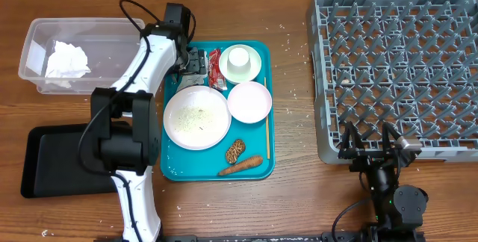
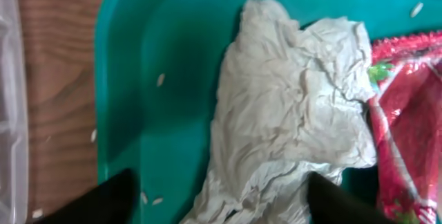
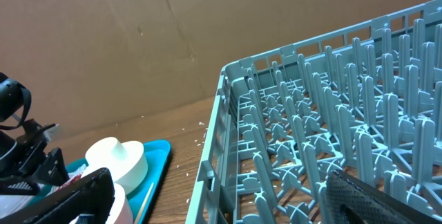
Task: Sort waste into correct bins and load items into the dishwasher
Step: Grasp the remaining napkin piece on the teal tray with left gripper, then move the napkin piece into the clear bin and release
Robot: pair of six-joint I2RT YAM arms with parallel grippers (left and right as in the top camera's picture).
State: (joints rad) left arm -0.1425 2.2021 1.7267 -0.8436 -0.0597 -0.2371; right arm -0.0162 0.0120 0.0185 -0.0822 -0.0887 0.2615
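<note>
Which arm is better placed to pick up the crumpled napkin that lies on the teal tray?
Left. The left gripper hangs directly over the napkin, its jaws open on either side of it. The right gripper sits far away, at the front edge of the grey dish rack.

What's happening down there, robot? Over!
Left jaws open astride napkin on teal tray. Right jaws open, empty, beside rack. Red wrapper close by.

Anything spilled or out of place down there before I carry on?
Yes: loose rice grains lie off the plate. They are scattered on the teal tray beside the crumpled napkin, and out on the wooden table between the tray and the grey rack. Nothing looks broken.
</note>
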